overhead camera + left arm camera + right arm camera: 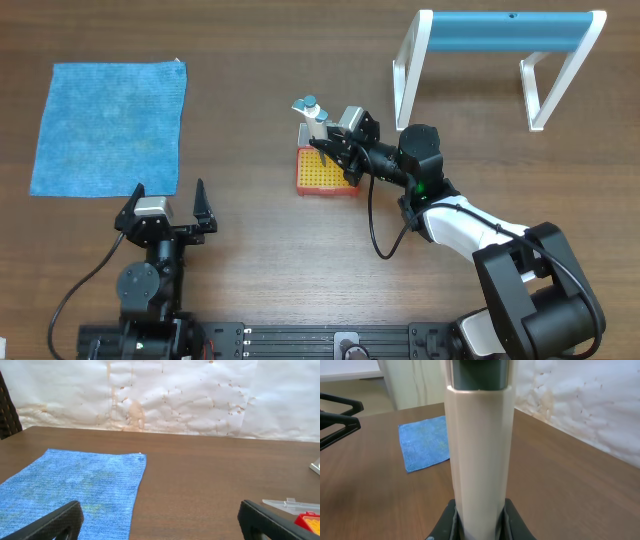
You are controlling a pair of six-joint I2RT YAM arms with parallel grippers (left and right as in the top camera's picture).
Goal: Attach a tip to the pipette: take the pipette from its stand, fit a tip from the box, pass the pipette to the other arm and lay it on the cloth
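My right gripper (479, 521) is clamped on the pipette (479, 445), its pale barrel seen close up from the wrist. From above, I see the pipette at the far edge of the orange tip box (325, 172). My left gripper (166, 203) is spread wide and holds nothing, just beside the near corner of the blue cloth (110, 130). The white-and-blue stand (500, 32) sits well apart, at the far right of the table (260, 250).

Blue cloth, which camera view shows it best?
The top view: the whole blue cloth lies flat there, all four edges visible. The left wrist view cuts off its near part; the right wrist view shows it small and far off, past the pipette.
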